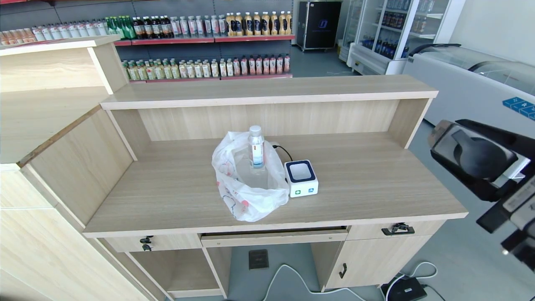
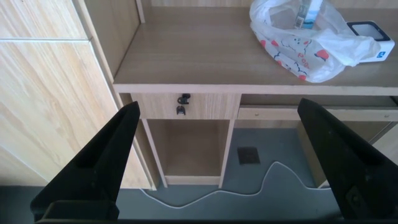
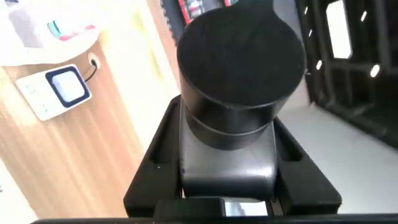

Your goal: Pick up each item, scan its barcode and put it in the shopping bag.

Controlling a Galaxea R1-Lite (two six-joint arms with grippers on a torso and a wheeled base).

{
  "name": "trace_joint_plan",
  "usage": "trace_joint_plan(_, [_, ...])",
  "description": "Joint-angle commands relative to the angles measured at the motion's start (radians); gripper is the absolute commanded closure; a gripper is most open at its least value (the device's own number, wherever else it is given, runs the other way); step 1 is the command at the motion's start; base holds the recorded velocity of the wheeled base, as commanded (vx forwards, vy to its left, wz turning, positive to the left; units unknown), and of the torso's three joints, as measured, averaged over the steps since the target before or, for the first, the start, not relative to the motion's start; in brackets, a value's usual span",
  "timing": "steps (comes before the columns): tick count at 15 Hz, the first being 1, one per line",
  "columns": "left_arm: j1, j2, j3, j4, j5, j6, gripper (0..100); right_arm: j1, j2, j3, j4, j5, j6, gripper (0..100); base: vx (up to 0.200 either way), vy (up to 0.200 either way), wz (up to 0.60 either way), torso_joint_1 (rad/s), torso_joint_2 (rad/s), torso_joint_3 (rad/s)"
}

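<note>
Found left gripper (image 2: 217,107) spread wide, holding nothing, parked low. Noted bottle (image 1: 256,147) upright inside shopping bag (image 1: 247,198), well ahead of that gripper, beside scanner (image 1: 301,177). Likely bagged already, hence no grasp.

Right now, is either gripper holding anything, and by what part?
Right gripper clamps a black-capped grey item by its body, just below the cap. Left gripper is open, empty.

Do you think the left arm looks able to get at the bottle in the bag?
Probably yes: the bottle sticks up out of the open bag, and nothing blocks the open left end effector in front of the counter.
</note>
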Motion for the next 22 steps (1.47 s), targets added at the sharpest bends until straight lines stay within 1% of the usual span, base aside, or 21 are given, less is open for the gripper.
trace_joint_plan(1, [0.000, 0.000, 0.000, 0.000, 0.001, 0.000, 0, -0.111, 0.104, -0.257, 0.214, -0.219, 0.309, 100, 0.000, 0.000, 0.00, 0.000, 0.00, 0.000])
trace_joint_plan(2, [0.000, 0.000, 0.000, 0.000, 0.001, 0.000, 0, -0.144, 0.113, -0.328, 0.286, -0.219, 0.351, 100, 0.000, 0.000, 0.00, 0.000, 0.00, 0.000])
trace_joint_plan(3, [0.000, 0.000, 0.000, 0.000, 0.001, 0.001, 0, -0.285, 0.157, -0.593, 0.558, -0.200, 0.478, 100, 0.000, 0.000, 0.00, 0.000, 0.00, 0.000])
trace_joint_plan(4, [0.000, 0.000, 0.000, 0.000, -0.001, 0.000, 0, -0.360, 0.193, -0.717, 0.690, -0.128, 0.575, 100, 0.000, 0.000, 0.00, 0.000, 0.00, 0.000])
trace_joint_plan(5, [0.000, 0.000, 0.000, 0.000, -0.001, 0.000, 0, -0.458, 0.236, -0.811, 0.752, -0.016, 0.677, 100, 0.000, 0.000, 0.00, 0.000, 0.00, 0.000])
trace_joint_plan(6, [0.000, 0.000, 0.000, 0.000, 0.001, 0.000, 0, -0.513, 0.252, -0.862, 0.757, 0.093, 0.708, 100, 0.000, 0.000, 0.00, 0.000, 0.00, 0.000])
trace_joint_plan(7, [0.000, 0.000, 0.000, 0.000, 0.001, 0.000, 0, -0.576, 0.271, -0.880, 0.742, 0.148, 0.717, 100, 0.000, 0.000, 0.00, 0.000, 0.00, 0.000])
trace_joint_plan(8, [0.000, 0.000, 0.000, 0.000, 0.001, 0.000, 0, -0.621, 0.291, -0.908, 0.732, 0.180, 0.746, 100, 0.000, 0.000, 0.00, 0.000, 0.00, 0.000])
trace_joint_plan(10, [0.000, 0.000, 0.000, 0.000, 0.001, 0.000, 0, -0.668, 0.298, -0.889, 0.742, 0.183, 0.834, 100, 0.000, 0.000, 0.00, 0.000, 0.00, 0.000])
trace_joint_plan(11, [0.000, 0.000, 0.000, 0.000, 0.001, 0.000, 0, -0.687, 0.291, -0.855, 0.774, 0.185, 0.878, 100, 0.000, 0.000, 0.00, 0.000, 0.00, 0.000])
trace_joint_plan(12, [0.000, 0.000, 0.000, 0.000, 0.001, 0.000, 0, -0.714, 0.283, -0.831, 0.835, 0.186, 0.920, 100, 0.000, 0.000, 0.00, 0.000, 0.00, 0.000])
trace_joint_plan(13, [0.002, 0.000, 0.000, 0.000, 0.001, 0.001, 0, -0.733, 0.283, -0.829, 0.871, 0.195, 0.958, 100, 0.000, 0.000, 0.00, 0.000, 0.00, 0.000])
trace_joint_plan(14, [0.000, 0.000, 0.000, 0.000, 0.001, 0.000, 0, -0.748, 0.288, -0.829, 0.909, 0.251, 1.042, 100, 0.000, 0.000, 0.00, 0.000, 0.00, 0.000])
trace_joint_plan(17, [0.000, 0.000, 0.000, 0.000, 0.001, 0.001, 0, -0.733, 0.303, -0.837, 0.927, 0.283, 1.187, 100, 0.000, 0.000, 0.60, 0.001, 0.00, 0.001])
trace_joint_plan(19, [0.000, 0.000, 0.000, 0.000, 0.001, 0.000, 0, -0.725, 0.323, -0.866, 0.979, 0.326, 1.223, 100, 0.000, 0.000, 0.60, 0.002, 0.00, 0.002])
trace_joint_plan(22, [0.000, 0.000, 0.000, 0.000, 0.001, 0.001, 0, -0.730, 0.372, -0.880, 0.998, 0.352, 1.285, 100, 0.000, 0.000, 0.60, 0.005, 0.01, 0.005])
